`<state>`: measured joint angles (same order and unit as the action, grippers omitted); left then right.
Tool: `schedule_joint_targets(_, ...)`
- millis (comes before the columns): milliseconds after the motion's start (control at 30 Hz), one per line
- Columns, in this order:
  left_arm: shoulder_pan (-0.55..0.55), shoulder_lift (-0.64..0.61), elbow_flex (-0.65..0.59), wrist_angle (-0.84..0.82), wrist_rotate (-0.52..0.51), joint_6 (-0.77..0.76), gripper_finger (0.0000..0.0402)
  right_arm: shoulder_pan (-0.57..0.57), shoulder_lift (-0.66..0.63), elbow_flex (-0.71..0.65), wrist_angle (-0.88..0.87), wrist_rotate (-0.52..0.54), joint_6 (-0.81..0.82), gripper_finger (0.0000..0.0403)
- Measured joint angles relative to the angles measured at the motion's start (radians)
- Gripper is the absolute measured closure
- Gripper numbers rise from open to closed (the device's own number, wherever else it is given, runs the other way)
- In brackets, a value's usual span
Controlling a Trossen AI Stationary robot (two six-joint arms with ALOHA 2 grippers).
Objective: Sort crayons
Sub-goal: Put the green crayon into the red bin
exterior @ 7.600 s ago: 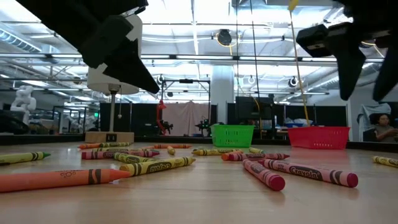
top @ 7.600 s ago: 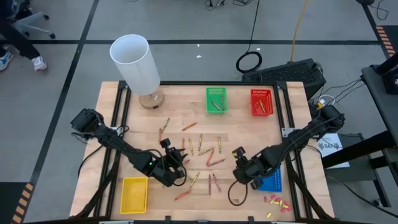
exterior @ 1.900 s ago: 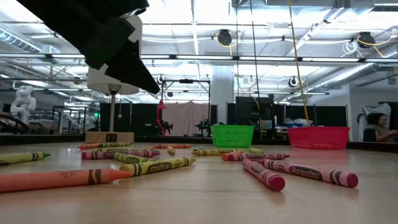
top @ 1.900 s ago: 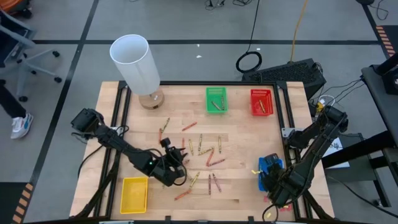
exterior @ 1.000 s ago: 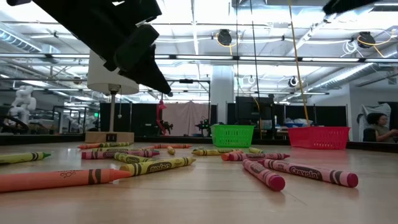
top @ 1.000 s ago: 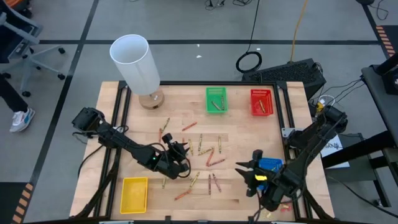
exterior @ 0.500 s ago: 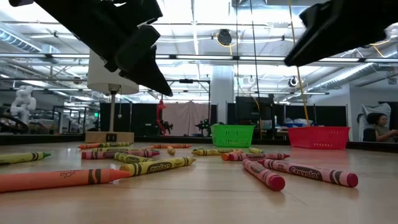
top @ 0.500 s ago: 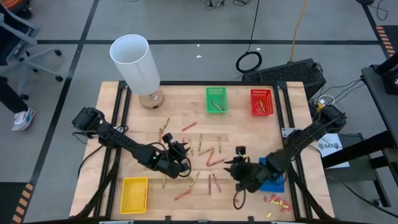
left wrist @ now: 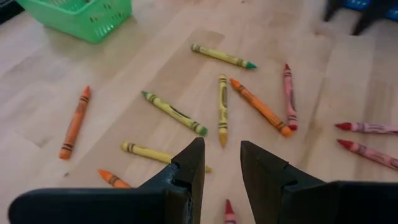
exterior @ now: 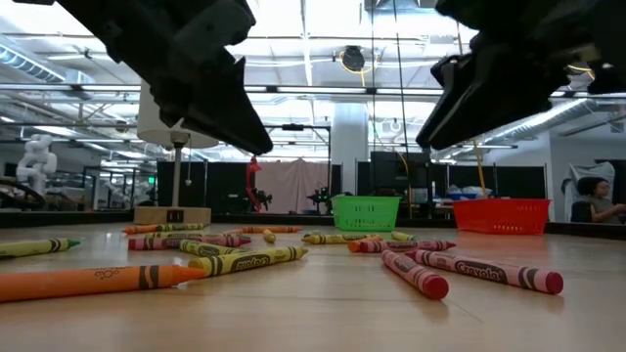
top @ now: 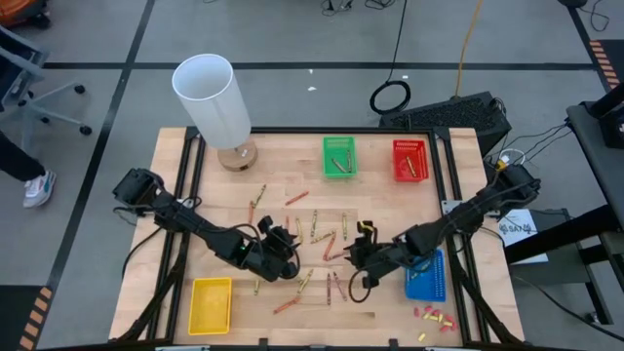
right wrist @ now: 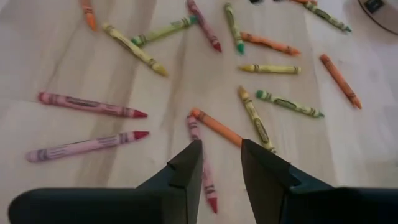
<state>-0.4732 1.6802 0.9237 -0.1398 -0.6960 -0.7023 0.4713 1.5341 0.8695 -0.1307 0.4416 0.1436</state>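
Note:
Several crayons [top: 317, 239], red, orange, olive-yellow and green, lie flat and scattered on the middle of the wooden table. My left gripper [top: 289, 240] hovers over their left side, open and empty. Its wrist view shows a yellow crayon [left wrist: 222, 109] just ahead of the gap. My right gripper [top: 357, 252] hovers over their right side, open and empty. In its wrist view a red crayon [right wrist: 202, 163] and an orange one [right wrist: 217, 128] lie below the fingertips. In the low view both grippers hang above the table, the left [exterior: 256, 145] and the right [exterior: 426, 139].
A green basket [top: 339, 156] and a red basket [top: 410, 161] stand at the far side, each with crayons in it. A blue basket [top: 425, 277] stands near right and a yellow one [top: 211, 303] near left. A white lamp [top: 216, 102] stands far left. Small stubby bits [top: 434, 315] lie near the right corner.
My right gripper has swung from beside the blue basket toward the table's left and a little toward the far edge. It has come over the right side of the scattered crayons. The crayons have not moved.

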Motion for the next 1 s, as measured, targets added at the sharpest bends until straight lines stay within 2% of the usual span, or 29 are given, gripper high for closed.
schedule_joint_targets(167,-0.024,0.003,0.000,0.005,0.000,-0.023,0.0299,-0.048,0.000,-0.014,-0.004,0.002,0.007,0.0307)
schedule_joint_targets(333,-0.034,0.012,0.000,0.000,-0.011,-0.024,0.0299,-0.096,0.000,-0.036,0.002,0.005,0.098,0.0307)
schedule_joint_targets(567,-0.033,0.016,0.000,-0.007,-0.016,-0.021,0.0299,-0.149,0.000,-0.079,0.000,0.113,0.369,0.0307)
schedule_joint_targets(700,-0.033,0.016,0.000,-0.006,-0.017,-0.015,0.0299,-0.166,0.000,-0.098,-0.002,0.131,0.597,0.0306)
schedule_joint_targets(833,-0.030,0.016,0.000,-0.002,-0.019,0.005,0.0299,-0.179,0.004,-0.098,0.103,-0.013,0.559,0.0278)
schedule_joint_targets(900,-0.031,0.016,0.000,-0.004,-0.019,0.014,0.0299,-0.171,0.007,-0.098,0.210,-0.014,0.526,0.0253)
schedule_joint_targets(1000,-0.031,0.016,0.000,-0.005,-0.020,0.050,0.0299,-0.159,0.014,-0.097,0.331,0.045,0.512,0.0215)
